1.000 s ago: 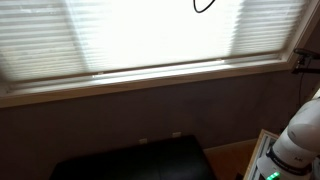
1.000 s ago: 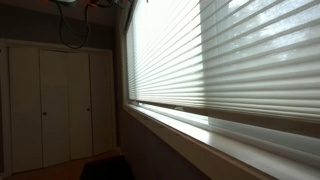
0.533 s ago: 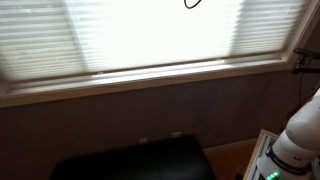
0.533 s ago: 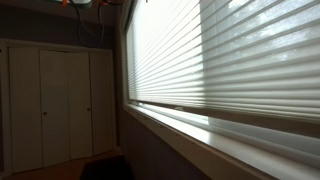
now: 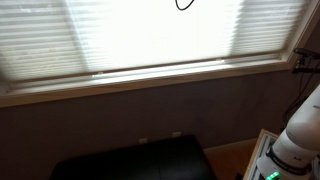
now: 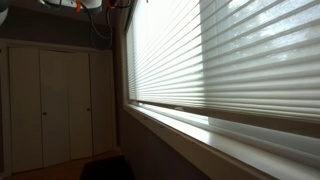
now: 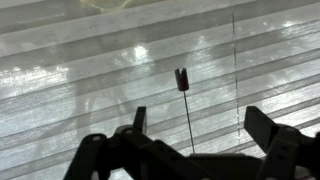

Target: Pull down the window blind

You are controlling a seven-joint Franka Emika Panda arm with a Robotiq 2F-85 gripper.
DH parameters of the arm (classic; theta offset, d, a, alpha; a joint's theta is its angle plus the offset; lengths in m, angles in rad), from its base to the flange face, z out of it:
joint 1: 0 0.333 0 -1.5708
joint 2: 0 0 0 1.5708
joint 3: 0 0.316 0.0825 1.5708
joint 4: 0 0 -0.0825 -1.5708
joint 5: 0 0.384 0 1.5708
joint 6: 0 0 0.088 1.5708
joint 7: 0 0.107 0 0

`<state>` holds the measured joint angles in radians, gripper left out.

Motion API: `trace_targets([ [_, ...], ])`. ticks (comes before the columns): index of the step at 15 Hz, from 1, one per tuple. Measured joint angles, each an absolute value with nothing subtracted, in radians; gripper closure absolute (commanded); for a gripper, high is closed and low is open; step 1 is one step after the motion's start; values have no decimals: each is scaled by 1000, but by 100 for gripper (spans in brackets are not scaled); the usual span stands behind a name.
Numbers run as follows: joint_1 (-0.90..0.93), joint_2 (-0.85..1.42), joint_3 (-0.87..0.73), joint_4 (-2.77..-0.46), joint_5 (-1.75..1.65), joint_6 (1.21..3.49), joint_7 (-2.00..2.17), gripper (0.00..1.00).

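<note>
The dark grey opaque shade is out of view. All I see at the window is a bright white slatted blind [image 5: 150,35], which also shows in an exterior view [image 6: 230,55] and fills the wrist view [image 7: 100,50]. My gripper [image 7: 200,122] is open and faces the slats up close. A thin dark wand with a small dark tip [image 7: 181,78] stands between the two fingers, touching neither. In the exterior views the gripper is above the frame; only a cable loop [image 5: 183,5] and arm parts [image 6: 88,4] show at the top edge.
A windowsill [image 5: 150,82] runs below the slatted blind above a grey wall [image 5: 120,120]. A dark table [image 5: 130,162] stands under it. The robot's white base [image 5: 292,145] is at the lower right. Closet doors [image 6: 55,105] line the far wall.
The cable loop at the top of one exterior view has slid left along the blind. In the other, the arm parts at the top edge have shifted right.
</note>
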<state>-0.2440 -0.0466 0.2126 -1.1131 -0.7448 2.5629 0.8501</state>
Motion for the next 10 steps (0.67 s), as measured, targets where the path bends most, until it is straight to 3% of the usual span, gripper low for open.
trace_targets([
  [4, -242, 14, 225, -1045, -784, 2563, 854, 0],
  [5, -241, 26, 226, -1034, -788, 2563, 854, 7],
  [6, -240, 36, 227, -1026, -789, 2563, 853, 26],
  [10, -231, 68, 230, -997, -796, 2563, 851, 56],
])
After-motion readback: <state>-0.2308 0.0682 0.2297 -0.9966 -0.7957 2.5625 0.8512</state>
